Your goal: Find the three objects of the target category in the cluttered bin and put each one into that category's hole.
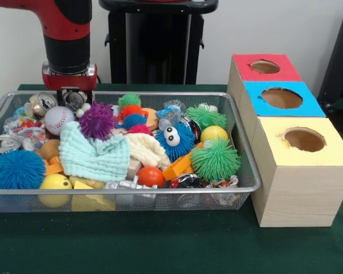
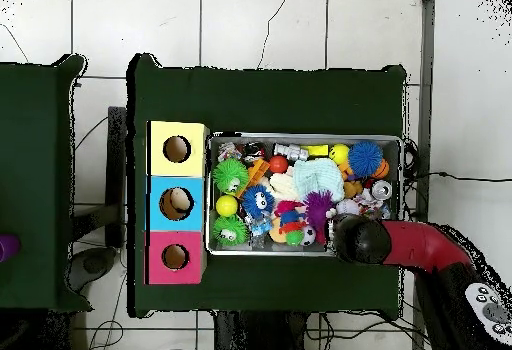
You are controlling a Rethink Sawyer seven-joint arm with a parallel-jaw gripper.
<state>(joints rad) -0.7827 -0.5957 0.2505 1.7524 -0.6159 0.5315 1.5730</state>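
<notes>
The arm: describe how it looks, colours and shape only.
The arm is a thick round tube, glossy red with a black band, ending in a red collar with a bolt over a black gripper. From overhead it shows red with a black rounded end.

Green table (image 1: 160,245), white tiled floor (image 2: 260,26)

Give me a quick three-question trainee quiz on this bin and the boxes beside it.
1. True or false: the baseball lies in the wire-mesh bin.
2. Which box top lies nearest the front camera: A red, B blue, C yellow?
3. Fill in: the fuzzy blue toy with googly eyes sits beside a ____ spiky ball.

Key: 1 true; 2 C, the yellow box; 3 green.
</notes>
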